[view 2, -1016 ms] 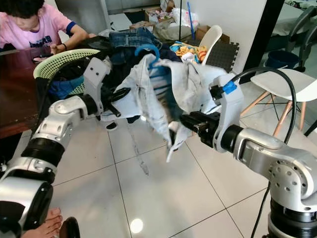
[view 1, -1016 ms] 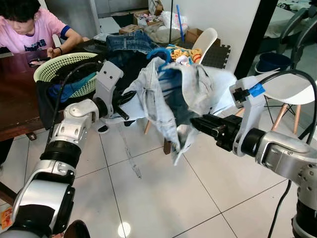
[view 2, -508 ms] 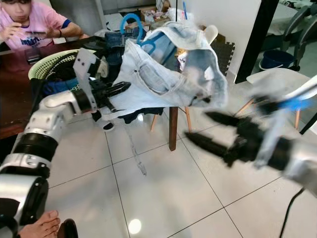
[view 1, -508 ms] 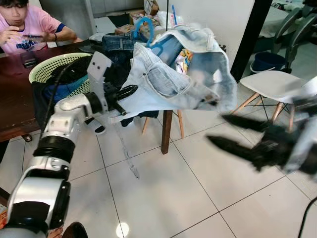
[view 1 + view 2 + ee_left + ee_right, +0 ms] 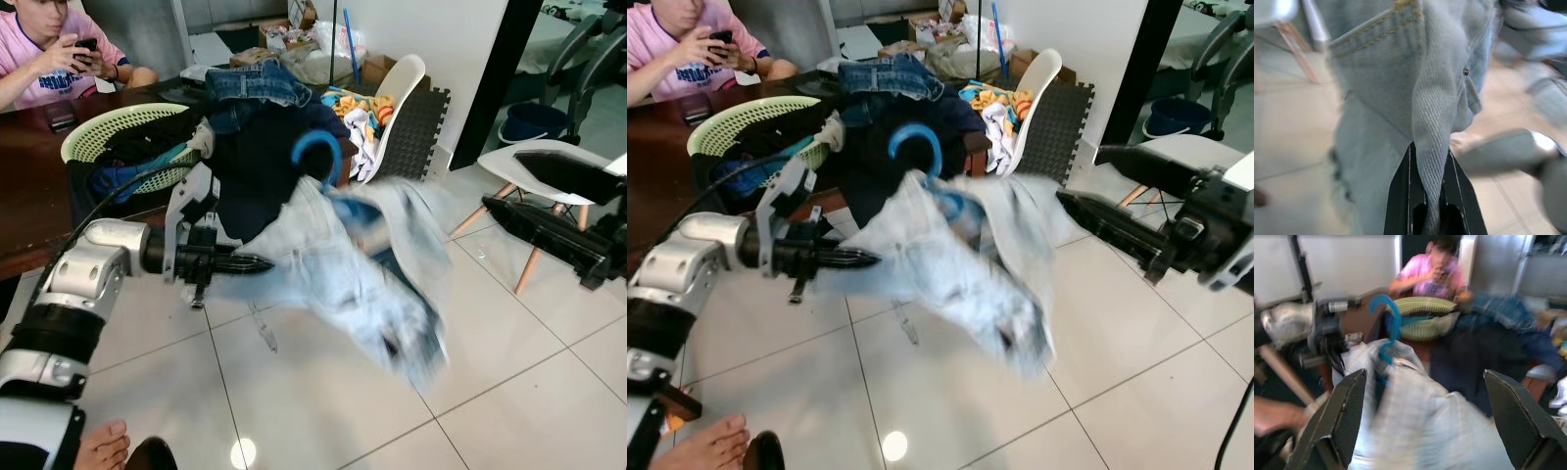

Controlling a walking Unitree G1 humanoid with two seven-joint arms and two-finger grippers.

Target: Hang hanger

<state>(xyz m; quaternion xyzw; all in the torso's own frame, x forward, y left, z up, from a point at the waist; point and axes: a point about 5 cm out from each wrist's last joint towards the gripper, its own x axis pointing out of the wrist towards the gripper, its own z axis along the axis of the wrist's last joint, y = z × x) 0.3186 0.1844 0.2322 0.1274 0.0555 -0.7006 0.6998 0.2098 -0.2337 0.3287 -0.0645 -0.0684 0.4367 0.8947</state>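
The blue hanger [image 5: 318, 157] sticks up out of pale jeans [image 5: 960, 264] that sag blurred over the tiled floor [image 5: 294, 401], probably swinging. The left end effector [image 5: 257, 262] pinches a fold of the denim between its clenched fingers. The right end effector [image 5: 1095, 186] is spread wide, just beside the jeans, gripping nothing. Behind stands a worktop [image 5: 29, 196] with a green basket [image 5: 88, 132].

White tiled floor [image 5: 323, 401], dark wooden table [image 5: 29, 196], white chair [image 5: 534, 166]
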